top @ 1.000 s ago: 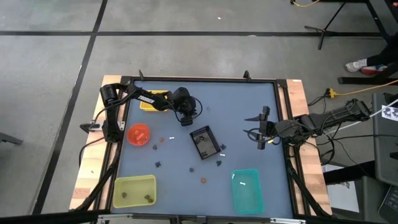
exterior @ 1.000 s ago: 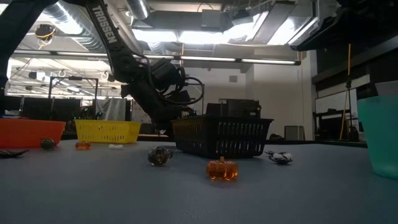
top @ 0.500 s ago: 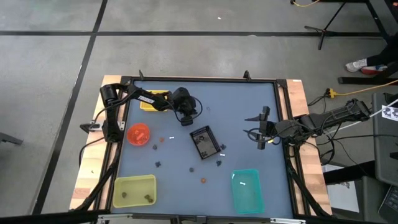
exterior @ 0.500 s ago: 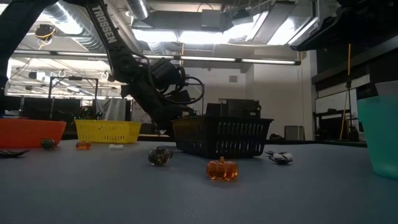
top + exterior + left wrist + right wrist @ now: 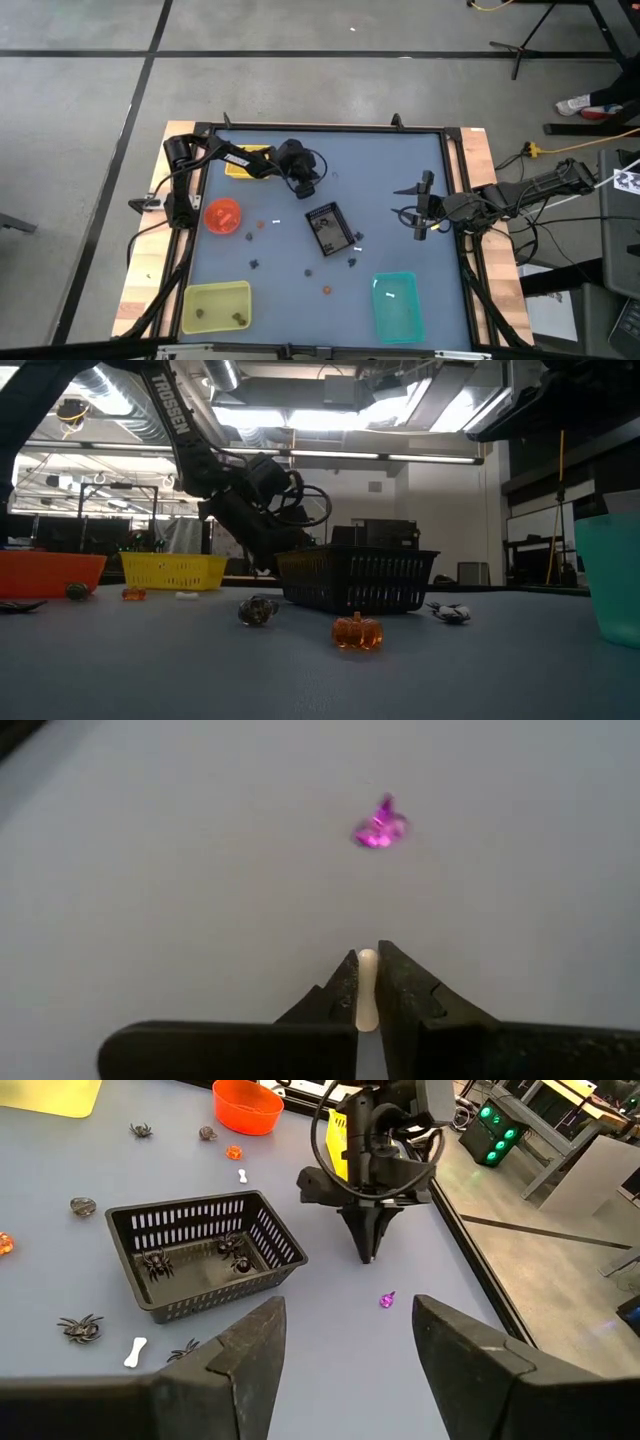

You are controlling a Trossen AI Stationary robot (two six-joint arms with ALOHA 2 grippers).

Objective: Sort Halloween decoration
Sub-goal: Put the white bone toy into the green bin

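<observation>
My left gripper (image 5: pixel 367 970) (image 5: pixel 366 1256) slants down at the table's far middle, just beyond the black basket (image 5: pixel 205 1250), shut on a tiny white trinket (image 5: pixel 367 985). A purple trinket (image 5: pixel 380 825) (image 5: pixel 387 1299) lies on the table just ahead of it. More Halloween decoration lies loose: an orange pumpkin (image 5: pixel 357 632), a white bone (image 5: pixel 135 1350), black spiders (image 5: pixel 80 1325). Spiders (image 5: pixel 155 1263) lie inside the basket. My right gripper (image 5: pixel 345 1350) (image 5: pixel 405 203) hangs open above the table's right side, touching nothing. My left gripper pinches a thin white piece (image 5: pixel 367 1005) between its two fingertips, showing as a narrow pale strip in the slit between them. The fingers come slanting down from the table's left. Whether the piece still touches the table cannot be told.
An orange bowl (image 5: pixel 223 215) and a yellow container (image 5: pixel 245 163) stand at the far left, a yellow-green tray (image 5: pixel 215 305) at the near left, a teal bin (image 5: pixel 397 305) at the near right. The black basket (image 5: pixel 328 229) sits mid-table.
My left gripper has stayed in place beyond the basket, while its wrist has tipped and rolled a little, as the low view shows.
</observation>
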